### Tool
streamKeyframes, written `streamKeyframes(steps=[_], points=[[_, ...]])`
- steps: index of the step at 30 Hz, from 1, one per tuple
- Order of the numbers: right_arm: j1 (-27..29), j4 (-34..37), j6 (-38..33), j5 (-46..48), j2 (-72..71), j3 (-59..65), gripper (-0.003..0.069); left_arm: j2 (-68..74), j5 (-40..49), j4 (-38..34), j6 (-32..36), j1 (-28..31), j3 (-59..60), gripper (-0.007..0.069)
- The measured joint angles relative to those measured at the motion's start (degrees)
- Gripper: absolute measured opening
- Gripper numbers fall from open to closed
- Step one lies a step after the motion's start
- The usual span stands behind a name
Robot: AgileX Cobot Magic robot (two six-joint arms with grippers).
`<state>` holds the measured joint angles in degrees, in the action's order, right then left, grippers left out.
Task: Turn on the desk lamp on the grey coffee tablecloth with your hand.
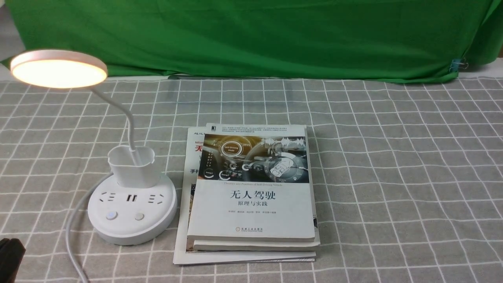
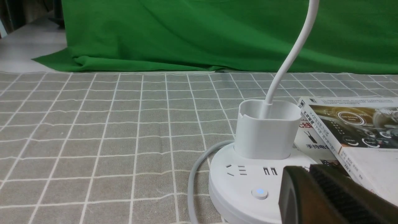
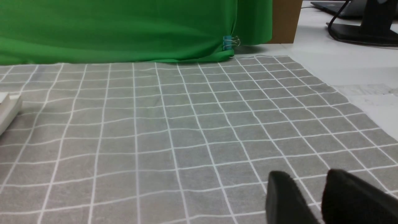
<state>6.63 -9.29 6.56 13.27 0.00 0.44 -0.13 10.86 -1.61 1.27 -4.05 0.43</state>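
Lamp [image 1: 131,212] lit on grid cloth [image 1: 393,177], beside books [image 1: 251,208]. Left claw [image 2: 307,170] narrow, fingers together; right claw [image 3: 306,175] slightly parted.

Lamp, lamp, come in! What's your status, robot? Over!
Left pincer shut, right pincer slightly open, both holding nothing. Lamp lit. Books beside its base, not covering the buttons. Over.
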Motion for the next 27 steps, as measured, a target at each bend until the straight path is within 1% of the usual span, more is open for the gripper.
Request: streamKeyframes(steps=[27], points=[[0.0,0.0,0.0,0.0,0.0,0.0,0.0245,0.0,-0.12,0.78,0.6,0.0,0.0,0.0027]])
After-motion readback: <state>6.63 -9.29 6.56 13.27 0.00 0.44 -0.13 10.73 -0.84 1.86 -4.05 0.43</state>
